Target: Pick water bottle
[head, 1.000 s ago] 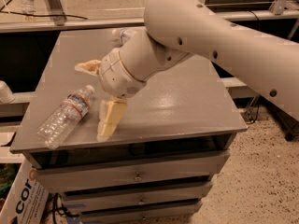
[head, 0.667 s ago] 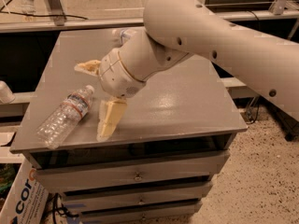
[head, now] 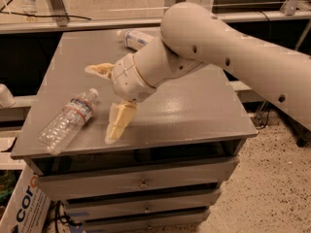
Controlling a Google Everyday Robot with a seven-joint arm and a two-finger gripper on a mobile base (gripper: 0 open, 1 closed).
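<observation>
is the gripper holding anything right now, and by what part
Nothing is held. The gripper hangs open over the cabinet top, with nothing between its fingers. The water bottle lies on its side beside it, apart from both.

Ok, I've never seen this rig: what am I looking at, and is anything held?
The thick cream tube is the robot's single arm, seen by one camera looking down on a grey metal drawer cabinet. At the arm's tip is the two-finger pincer, its tan fingers spread wide and holding nothing. Beside it on the cabinet top lies the slim clear ribbed plastic water bottle with a white cap, the thing to pick. A second bottle with a white-and-blue label lies at the back, partly behind the arm.
</observation>
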